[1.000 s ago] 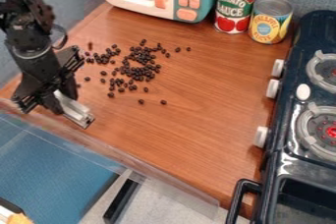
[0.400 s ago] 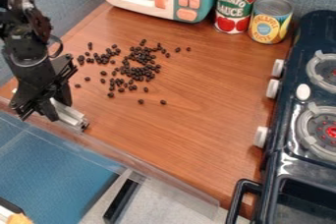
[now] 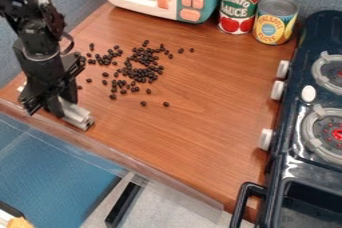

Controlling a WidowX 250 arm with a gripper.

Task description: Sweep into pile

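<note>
Gripper (image 3: 61,103): narrowed on a pale tool (image 3: 77,115), pointing down at the left of the wooden counter (image 3: 194,112), near its front edge.
Tool tip: angled down toward the lower right, well apart from the main cluster; contact with the wood impossible to tell.
Dark beads (image 3: 139,74): in a loose, uneven cluster on the left half of the counter, up and to the right of the gripper, with strays around it, a few near the arm, two toward the front and two toward the right.
Toy microwave (image 3: 190,15): at the back, teal and white, with pinkish buttons.
Red can (image 3: 238,8): upright, to the right of the microwave.
Yellow can (image 3: 274,26): upright, just beside the red one, slightly nearer the front.
Toy stove (image 3: 288,152): along the right side, with white knobs toward the counter.
</note>
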